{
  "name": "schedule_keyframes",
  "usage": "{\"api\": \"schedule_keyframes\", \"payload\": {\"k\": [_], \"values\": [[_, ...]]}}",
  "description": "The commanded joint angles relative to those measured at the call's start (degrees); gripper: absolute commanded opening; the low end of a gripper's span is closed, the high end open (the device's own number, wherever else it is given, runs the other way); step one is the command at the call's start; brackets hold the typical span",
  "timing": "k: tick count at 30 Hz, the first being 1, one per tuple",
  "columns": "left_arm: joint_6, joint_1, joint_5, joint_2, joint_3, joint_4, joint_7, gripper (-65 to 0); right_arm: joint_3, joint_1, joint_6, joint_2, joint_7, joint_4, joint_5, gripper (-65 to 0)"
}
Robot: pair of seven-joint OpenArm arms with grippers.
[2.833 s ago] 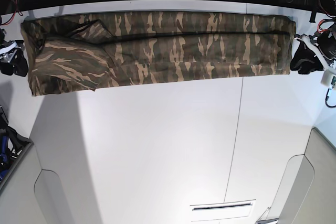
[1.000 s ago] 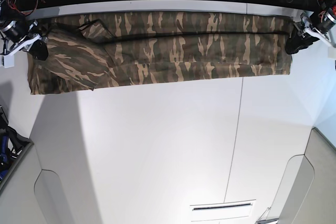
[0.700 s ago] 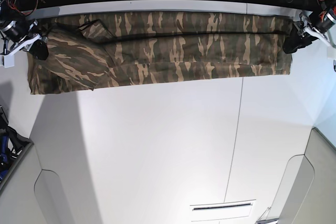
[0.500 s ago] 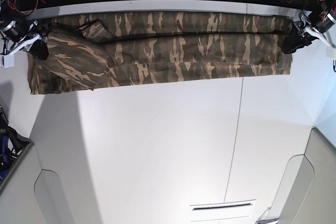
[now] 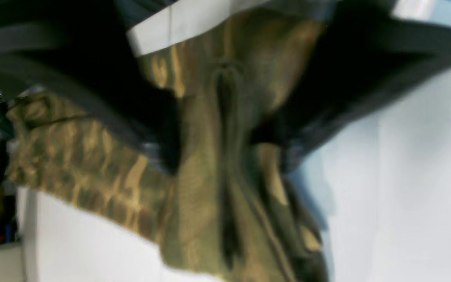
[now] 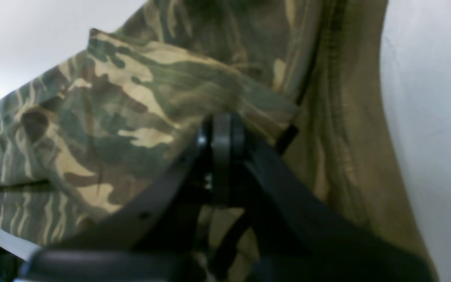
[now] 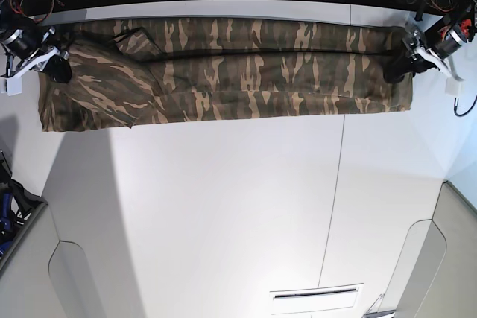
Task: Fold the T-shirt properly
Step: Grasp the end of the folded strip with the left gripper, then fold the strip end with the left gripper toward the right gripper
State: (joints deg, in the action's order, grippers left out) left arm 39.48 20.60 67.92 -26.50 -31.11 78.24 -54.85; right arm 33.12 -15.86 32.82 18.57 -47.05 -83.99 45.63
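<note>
Base view, left to right. The right gripper [image 7: 54, 67], at the shirt's left end, stands where it stood a second ago; in its wrist view its jaws are pressed together, with a raised fold of cloth at their tips, so it appears to pinch the T-shirt [image 7: 223, 68]. The left gripper [image 7: 396, 67], at the shirt's right end, has moved: a second ago its fingertips just overlapped the end edge, and now it reaches farther in over the cloth. Its jaws have narrowed from wide open; in the blurred wrist view the black fingers [image 5: 151, 129] flank a bunched ridge of fabric [image 5: 225, 164], but whether they have closed on it cannot be told.

Judged meaning: one end looks held and the other is being taken, as preparation for folding the band end to end. That fold is not yet made.

The T-shirt lies along the far edge of the white surface [image 7: 223, 206] as a long, narrow band, already folded lengthwise, in brown, tan and olive camouflage. A sleeve flap overlaps near its left end; the right end is squarer and flat.
</note>
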Motion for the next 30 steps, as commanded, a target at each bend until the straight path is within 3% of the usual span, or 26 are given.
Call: {"api": "schedule_keyframes", "payload": {"k": [1, 3, 4, 10, 13, 15, 24, 30], "values": [[0.52, -0.15, 1.51, -0.96, -0.35, 0.55, 0.76, -46.3, 0.35, 0.26, 0.42, 0.96, 0.52, -0.81, 1.46, -65.0], [0.52, -0.15, 1.53, -0.96, -0.35, 0.55, 1.11, -61.8, 0.35, 0.26, 0.44, 0.96, 0.52, -0.81, 2.51, -65.0], [0.52, -0.15, 1.68, -0.96, -0.35, 0.55, 1.68, -65.0, 0.35, 0.26, 0.42, 0.96, 0.52, -0.81, 3.21, -65.0], [0.52, -1.29, 1.62, -1.01, -0.35, 0.59, 4.87, -65.0, 0.48, 0.26, 0.44, 0.94, 0.46, -2.82, 6.05, -65.0], [0.52, -2.71, 1.31, -1.18, -0.35, 0.61, 4.85, -65.0, 1.03, 0.26, 0.46, 0.94, 0.02, -5.9, 6.01, -48.6], [0.52, -3.78, 0.57, -1.46, -0.35, 0.85, 4.87, -65.0, 1.77, 0.26, 0.46, 0.94, -0.76, -8.41, 5.84, -43.0], [0.52, -7.41, -2.84, -6.23, -0.37, 5.35, 1.84, -65.0, 5.73, 0.26, 0.44, 0.94, -2.51, -15.32, 5.31, -42.7], [0.52, -7.06, -2.86, -4.26, -0.13, 19.96, -3.78, -65.0, 6.36, 0.26, 0.44, 0.94, -2.47, -15.32, 5.22, -42.7]]}}
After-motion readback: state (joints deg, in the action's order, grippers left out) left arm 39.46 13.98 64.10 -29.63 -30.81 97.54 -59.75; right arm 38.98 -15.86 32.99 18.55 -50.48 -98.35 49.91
